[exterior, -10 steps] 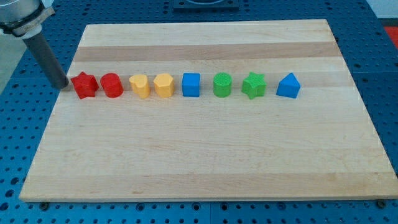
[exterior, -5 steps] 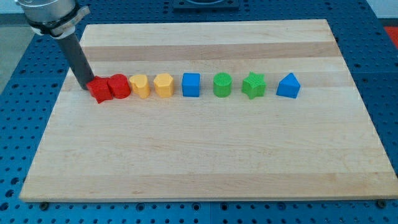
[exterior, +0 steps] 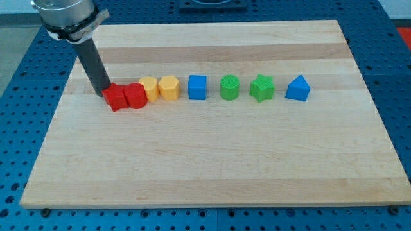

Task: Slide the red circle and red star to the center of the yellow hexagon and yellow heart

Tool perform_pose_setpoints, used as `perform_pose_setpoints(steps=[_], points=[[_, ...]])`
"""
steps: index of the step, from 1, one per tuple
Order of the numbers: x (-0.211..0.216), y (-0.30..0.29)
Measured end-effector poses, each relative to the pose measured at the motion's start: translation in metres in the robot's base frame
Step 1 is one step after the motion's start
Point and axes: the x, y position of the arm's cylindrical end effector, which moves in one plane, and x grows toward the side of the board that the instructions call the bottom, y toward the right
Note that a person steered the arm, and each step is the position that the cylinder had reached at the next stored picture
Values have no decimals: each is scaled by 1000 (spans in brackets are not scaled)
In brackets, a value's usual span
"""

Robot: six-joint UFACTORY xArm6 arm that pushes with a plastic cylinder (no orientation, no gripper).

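Rod: dark, straight, tilted slightly, descending from the arm's head at the view's top left.
My tip [exterior: 103, 95]: on the board, touching the left side of the red star.
Fingers: there are none on this rig (the arm ends in a bare rod), so nothing is grasped; contact is by the tip alone.
Red star [exterior: 116, 98]: leftmost block, pressed against the red circle on its right.
Red circle [exterior: 135, 96]: touching the star on its left and the yellow heart on its right, sitting slightly lower in the view than the rest of the row.
Yellow heart [exterior: 149, 87]: just right of the red circle, its lower left edge partly covered by it.
Yellow hexagon [exterior: 169, 87]: just right of the heart, very close to it; whether the two touch cannot be told.
Blue cube [exterior: 198, 86]: right of the hexagon, apart from it.
Green cylinder [exterior: 229, 86]: right of the cube, apart.
Green star [exterior: 262, 87]: right of the cylinder, apart.
Blue triangle [exterior: 297, 88]: rightmost block in the row.
Board [exterior: 212, 160]: light wood, lying on a blue perforated table [exterior: 398, 77]; all blocks stand in one row across its upper half.
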Motion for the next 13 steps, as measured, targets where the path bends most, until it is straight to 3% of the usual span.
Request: perform_pose_setpoints(steps=[8,9,11,13], points=[[90,23],[91,35],[89,-10],[70,8]])
